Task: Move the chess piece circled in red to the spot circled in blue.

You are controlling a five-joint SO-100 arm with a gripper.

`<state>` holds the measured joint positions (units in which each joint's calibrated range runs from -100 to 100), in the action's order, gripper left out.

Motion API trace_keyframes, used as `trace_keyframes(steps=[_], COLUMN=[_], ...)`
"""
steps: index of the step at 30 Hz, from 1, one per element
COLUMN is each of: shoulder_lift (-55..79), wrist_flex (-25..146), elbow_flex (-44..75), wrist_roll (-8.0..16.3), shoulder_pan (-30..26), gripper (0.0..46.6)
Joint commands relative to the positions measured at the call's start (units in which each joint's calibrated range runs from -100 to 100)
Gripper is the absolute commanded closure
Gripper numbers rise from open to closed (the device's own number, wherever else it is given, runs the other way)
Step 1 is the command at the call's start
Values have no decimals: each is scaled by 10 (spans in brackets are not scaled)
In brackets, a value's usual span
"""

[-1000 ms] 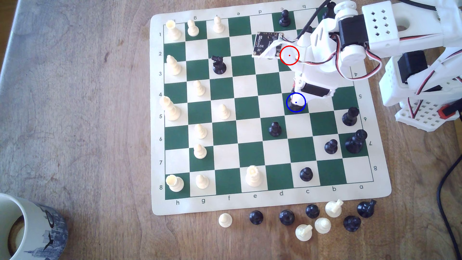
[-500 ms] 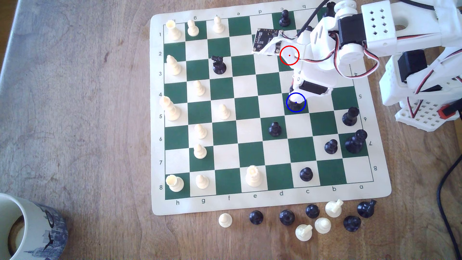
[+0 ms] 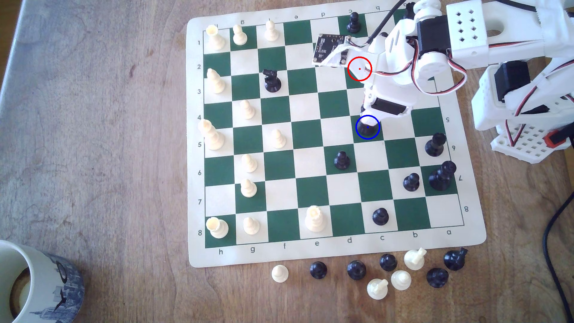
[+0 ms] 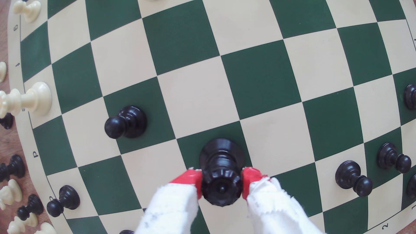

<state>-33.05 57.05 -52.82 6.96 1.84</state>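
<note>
From my wrist camera I see the tool [image 4: 221,183] with its red-tipped fingers [image 4: 188,177] pressed on both sides of the notched crown of the chess piece [image 4: 221,171], pinching it. The piece stands upright with its round base on a dark green square, which the exterior view marks as the spot [image 3: 367,127] ringed in blue. Farther out, a black pawn [image 4: 126,122] stands on another green square, and the red ring [image 3: 359,69] overlaps the arm.
</note>
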Motion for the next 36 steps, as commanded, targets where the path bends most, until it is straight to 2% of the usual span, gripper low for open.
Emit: trace_keyframes(steps=[1, 5, 14, 20, 23, 30, 35, 36], shoulder_lift=[-7, -21, -96, -203, -238, -325, -423, -447], wrist_flex=[2, 8, 96, 104, 91, 37, -79, -153], elbow_flex=[13, 14, 17, -34, -49, -91, -193, -227], wrist_roll=[-1, 1, -2, 0, 1, 1, 4, 18], shoulder_pan=[1, -3, -12, -16, -10, -6, -13, -18], gripper=[321, 258, 191, 194, 243, 251, 251, 251])
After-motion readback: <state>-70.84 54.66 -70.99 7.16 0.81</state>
